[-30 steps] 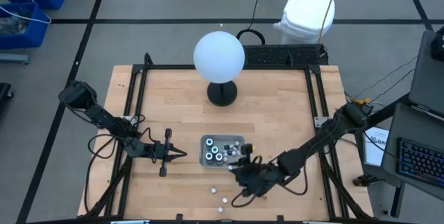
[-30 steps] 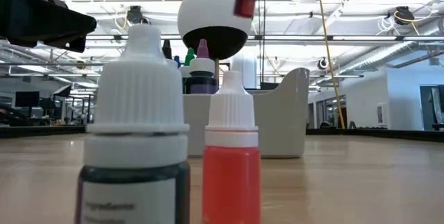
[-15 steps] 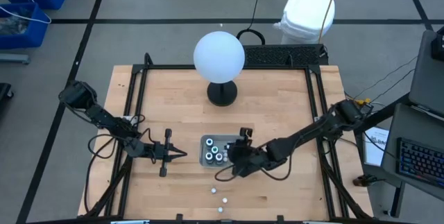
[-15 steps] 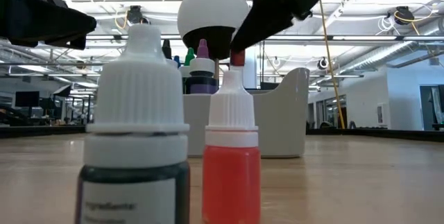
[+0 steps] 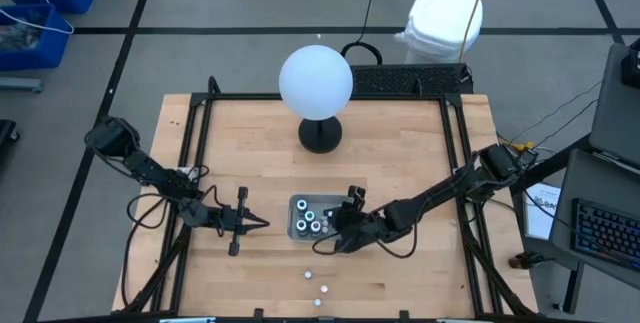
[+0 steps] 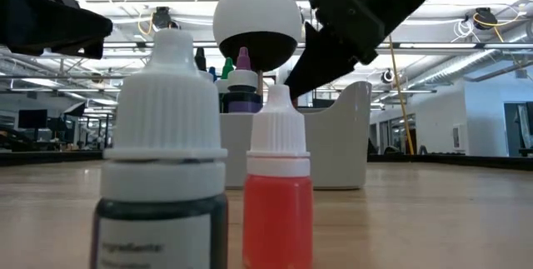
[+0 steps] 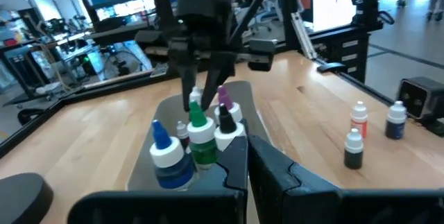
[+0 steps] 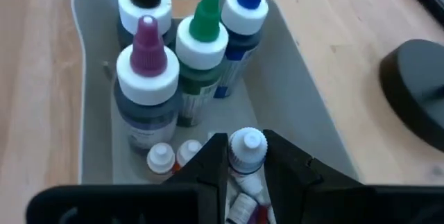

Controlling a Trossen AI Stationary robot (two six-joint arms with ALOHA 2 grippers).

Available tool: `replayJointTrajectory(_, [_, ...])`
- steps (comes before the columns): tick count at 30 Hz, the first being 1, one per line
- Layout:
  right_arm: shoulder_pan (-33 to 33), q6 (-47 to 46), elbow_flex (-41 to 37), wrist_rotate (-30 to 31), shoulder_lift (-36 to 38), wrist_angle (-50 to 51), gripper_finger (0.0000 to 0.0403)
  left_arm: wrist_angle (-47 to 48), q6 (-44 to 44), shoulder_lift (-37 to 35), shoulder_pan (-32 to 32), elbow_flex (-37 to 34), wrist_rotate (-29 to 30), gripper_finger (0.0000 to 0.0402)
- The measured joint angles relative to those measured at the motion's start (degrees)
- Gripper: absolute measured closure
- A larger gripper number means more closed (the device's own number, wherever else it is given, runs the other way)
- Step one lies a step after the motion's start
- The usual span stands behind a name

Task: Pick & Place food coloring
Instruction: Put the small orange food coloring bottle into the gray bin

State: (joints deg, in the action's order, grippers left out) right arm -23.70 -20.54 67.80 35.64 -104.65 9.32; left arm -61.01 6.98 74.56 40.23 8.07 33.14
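I am gripping a small white-capped red bottle (image 8: 246,156) in my right gripper (image 8: 244,161) jaws over the grey tray (image 8: 305,123); my left gripper (image 5: 250,222), jaws closed, is waiting beside it.

1. A white globe (image 5: 315,81) stands on a round black base (image 5: 320,135) near the table's far edge, about midway along it.
2. A shallow grey tray (image 5: 297,230) sits on the wooden table (image 5: 400,153) toward the near edge, roughly central.
3. A black keyboard-like slab (image 5: 410,79) lies along the far edge, toward the right corner.
4. Beyond that edge, a white bin (image 5: 443,18) stands on the floor.
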Motion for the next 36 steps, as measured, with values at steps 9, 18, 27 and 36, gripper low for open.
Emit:
replayJointTrajectory(9, [2.2,-0.2,-2.5,-3.1,0.0,-4.4,0.0342,-0.1,1.8,0.0,0.0,0.0,-0.1,0.0382])
replayJointTrajectory(18, [3.5,-4.2,-3.2,-7.4,-0.3,-4.7,0.0341,-0.1,1.9,0.0,0.0,0.0,-0.1,0.0382])
replayJointTrajectory(27, [4.1,-5.5,-5.4,-7.2,-0.2,-5.3,0.034,-0.1,2.5,0.0,-0.2,0.0,-0.1,0.0382])
replayJointTrajectory(36, [4.3,-5.2,-5.5,-7.2,-0.3,-6.1,0.0338,-0.1,1.4,0.0,-1.8,0.0,-0.2,0.0382])
